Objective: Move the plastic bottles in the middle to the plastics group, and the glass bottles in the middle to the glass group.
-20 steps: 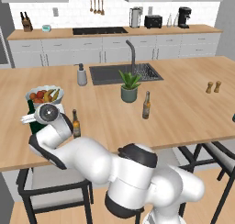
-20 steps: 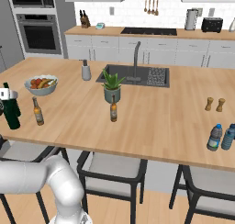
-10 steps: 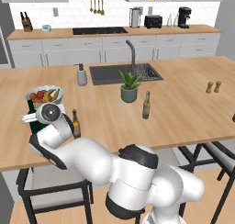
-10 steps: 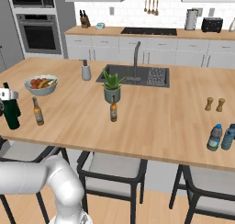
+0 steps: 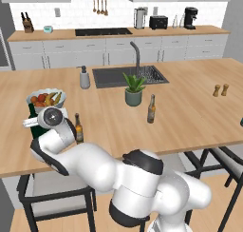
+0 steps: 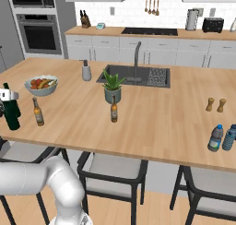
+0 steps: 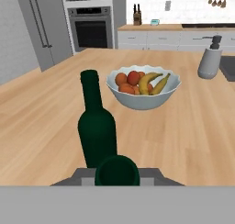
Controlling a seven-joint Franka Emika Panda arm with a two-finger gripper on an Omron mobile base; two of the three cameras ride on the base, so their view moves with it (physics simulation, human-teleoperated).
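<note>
No writing can be read anywhere; the small amber beer bottle [image 6: 38, 111] carries a pale label, but its print is too small to make out.

In the hand view the jaws are pinched on a dark green bottle top [image 7: 116, 170] at 6 o'clock, right at the gripper [image 7: 116, 175]. Just beyond it, toward 11 o'clock, stands a second tall green wine bottle [image 7: 96, 126] — upright on the wooden island counter [image 6: 152, 113]. From the right base view a dark green bottle [image 6: 11, 109] stands close to the counter's near left edge, with the amber bottle just beside it at 3 o'clock; whether that is the held one or its neighbour is hard to say.

The fruit bowl [image 7: 143, 87] sits behind the bottles at 1 o'clock in the hand view, the grey soap dispenser [image 7: 210, 58] further off. In the middle, a brown beer bottle [image 6: 114, 109] stands just in front of the potted plant [image 6: 113, 88]. Open wood lies to the right — two plastic bottles [image 6: 221, 137] near the far right edge, salt and pepper shakers [image 6: 215, 104] behind them.
</note>
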